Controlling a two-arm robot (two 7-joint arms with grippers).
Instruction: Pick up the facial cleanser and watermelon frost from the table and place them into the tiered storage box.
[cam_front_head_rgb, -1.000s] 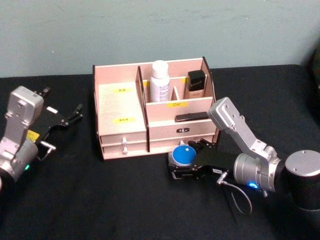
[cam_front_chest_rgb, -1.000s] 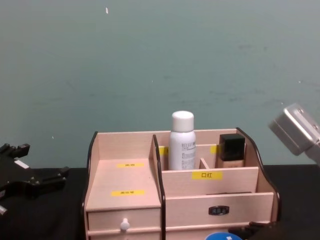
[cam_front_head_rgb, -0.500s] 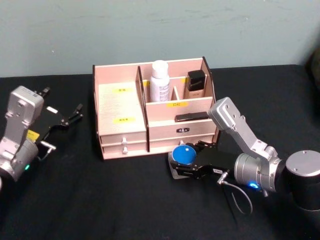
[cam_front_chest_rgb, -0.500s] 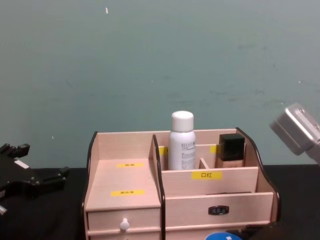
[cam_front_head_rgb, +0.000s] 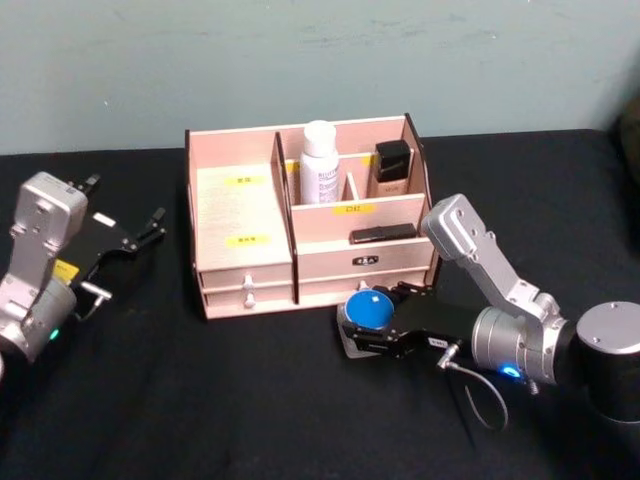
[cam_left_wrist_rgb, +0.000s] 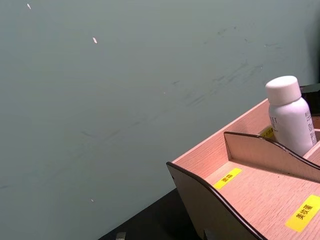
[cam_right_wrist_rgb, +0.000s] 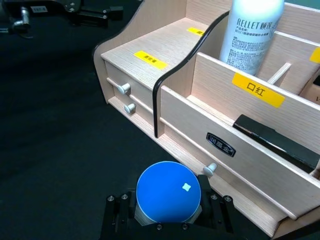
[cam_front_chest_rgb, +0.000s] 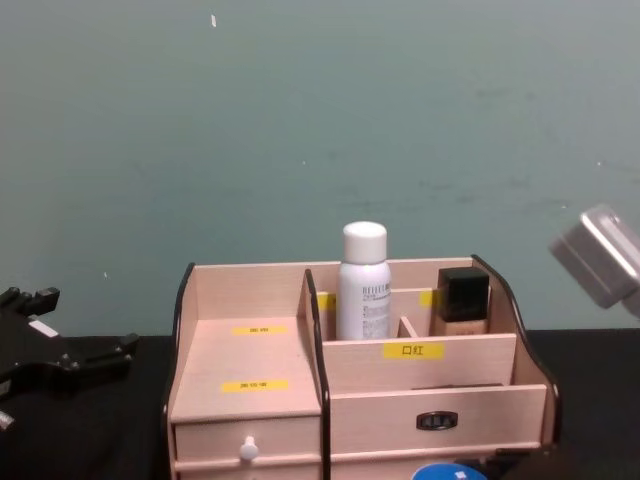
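Note:
The facial cleanser (cam_front_head_rgb: 318, 160) stands upright in a back compartment of the tiered storage box (cam_front_head_rgb: 245, 215); it also shows in the chest view (cam_front_chest_rgb: 363, 283) and the right wrist view (cam_right_wrist_rgb: 251, 30). The watermelon frost (cam_front_head_rgb: 369, 310), a jar with a blue lid (cam_right_wrist_rgb: 168, 191), sits low over the black table just in front of the box's right drawers. My right gripper (cam_front_head_rgb: 366, 320) is shut on it, with a black finger (cam_right_wrist_rgb: 117, 215) pressed on each side. My left gripper (cam_front_head_rgb: 148, 228) is parked open at the table's left, apart from the box.
A small black-capped beige bottle (cam_front_head_rgb: 391, 168) stands in the back right compartment. A dark flat item (cam_front_head_rgb: 383, 234) lies in the compartment in front of it. White-knobbed drawers (cam_right_wrist_rgb: 124, 97) face me. Black table (cam_front_head_rgb: 200, 400) spreads in front and to both sides.
My right gripper and the blue-lidded jar have stayed in about the same place. The left arm and the cleanser have not moved.

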